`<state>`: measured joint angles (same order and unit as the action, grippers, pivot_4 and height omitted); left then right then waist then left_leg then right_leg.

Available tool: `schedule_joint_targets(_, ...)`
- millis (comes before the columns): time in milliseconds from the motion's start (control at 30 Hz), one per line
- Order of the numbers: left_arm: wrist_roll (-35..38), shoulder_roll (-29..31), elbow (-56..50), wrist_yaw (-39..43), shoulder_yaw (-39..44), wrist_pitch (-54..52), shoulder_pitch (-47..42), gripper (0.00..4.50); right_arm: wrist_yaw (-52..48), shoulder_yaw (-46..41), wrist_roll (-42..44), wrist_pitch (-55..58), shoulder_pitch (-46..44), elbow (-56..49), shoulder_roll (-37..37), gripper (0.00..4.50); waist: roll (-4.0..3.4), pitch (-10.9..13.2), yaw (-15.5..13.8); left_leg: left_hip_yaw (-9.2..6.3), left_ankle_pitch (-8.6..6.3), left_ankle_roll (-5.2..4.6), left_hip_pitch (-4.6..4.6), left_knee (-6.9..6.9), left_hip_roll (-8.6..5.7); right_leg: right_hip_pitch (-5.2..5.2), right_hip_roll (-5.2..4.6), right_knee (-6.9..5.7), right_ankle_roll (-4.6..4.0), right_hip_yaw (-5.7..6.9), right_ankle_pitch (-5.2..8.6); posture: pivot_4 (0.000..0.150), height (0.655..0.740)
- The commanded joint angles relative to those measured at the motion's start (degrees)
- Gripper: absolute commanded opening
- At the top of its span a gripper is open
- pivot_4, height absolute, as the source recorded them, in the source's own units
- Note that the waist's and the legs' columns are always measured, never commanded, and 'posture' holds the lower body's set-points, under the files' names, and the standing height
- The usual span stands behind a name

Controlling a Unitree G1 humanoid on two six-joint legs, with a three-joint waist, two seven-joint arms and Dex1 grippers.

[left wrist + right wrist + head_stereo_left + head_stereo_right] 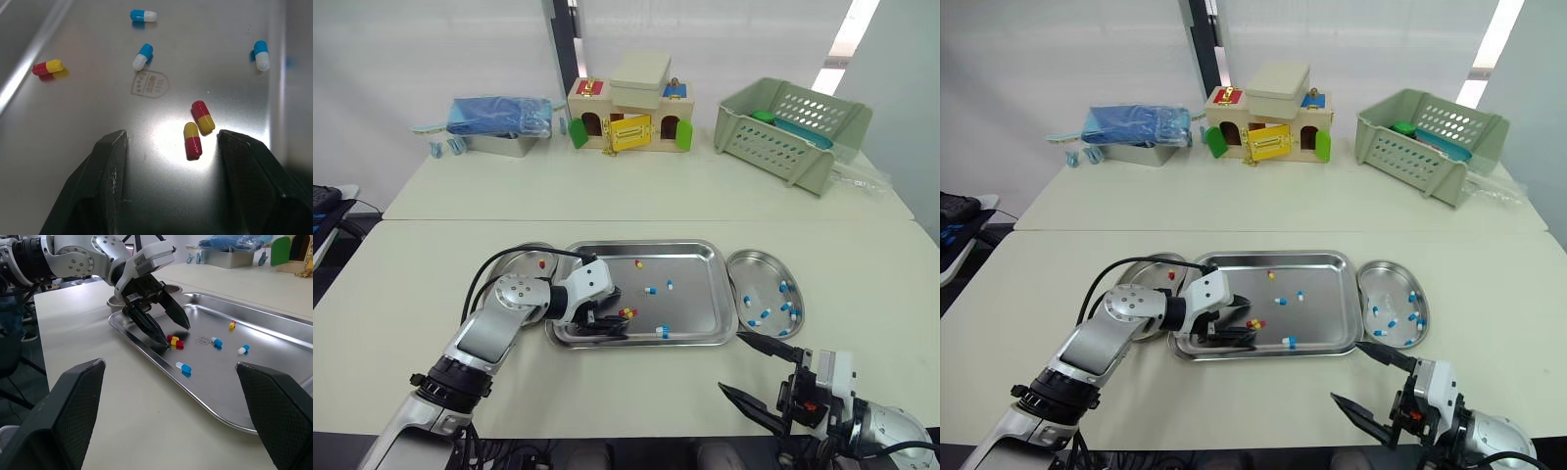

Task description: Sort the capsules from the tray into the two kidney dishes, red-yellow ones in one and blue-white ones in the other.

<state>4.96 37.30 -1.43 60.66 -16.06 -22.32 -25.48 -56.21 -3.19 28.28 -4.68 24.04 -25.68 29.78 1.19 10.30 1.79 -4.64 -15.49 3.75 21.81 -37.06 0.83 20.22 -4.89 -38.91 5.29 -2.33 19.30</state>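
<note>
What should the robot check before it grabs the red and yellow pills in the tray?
1. Left gripper open: ok.
2. Red-yellow capsules between its fingers: ok, though nearer one finger.
3. Just one capsule in the gap: not ok, two lie touching.
4. Blue-white capsules out of the gap: ok.
5. Left kidney dish takes red-yellow ones: ok, one lies in it.
6. Right gripper clear of the tray: ok, open, off its near corner.
</note>
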Motion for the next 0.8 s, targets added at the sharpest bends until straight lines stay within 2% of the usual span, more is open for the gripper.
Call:
schedule_joint_targets(33,-0.71,-0.28,0.02,-0.04,-0.62,-0.02,-0.94,3.06,0.30,-0.02,0.63,-0.32,0.07,-2.74,0.35,4.50,0.00,0.00,0.00,0.00,0.00,0.00,0.00,0.00,0.00,0.00,0.00,0.00,0.00,0.00,0.00,0.150,0.7400)
schedule_joint_targets(133,-0.90,-0.26,0.05,0.17,-0.68,-0.17,-1.07,3.06,0.73,0.10,0.70,0.27,-0.33,-3.22,0.42,4.50,0.00,0.00,0.00,0.00,0.00,0.00,0.00,0.00,0.00,0.00,0.00,0.00,0.00,0.00,0.00,0.150,0.7400)
schedule_joint_targets(333,-1.20,-0.11,0.11,0.61,-0.79,-0.05,-1.12,1.35,1.45,0.24,0.70,1.15,-0.85,-3.89,0.42,4.50,0.00,0.00,0.00,0.00,0.00,0.00,0.00,0.00,0.00,-0.01,0.00,0.00,0.00,0.00,0.00,0.150,0.7400)
schedule_joint_targets(800,-1.69,0.45,0.26,1.93,-1.24,0.58,-1.10,1.35,0.74,0.22,0.29,-0.44,-0.19,-2.19,-0.18,4.50,0.00,0.00,0.00,0.00,0.00,0.00,0.00,0.00,0.00,-0.01,0.00,0.00,0.00,0.00,0.00,0.150,0.7400)
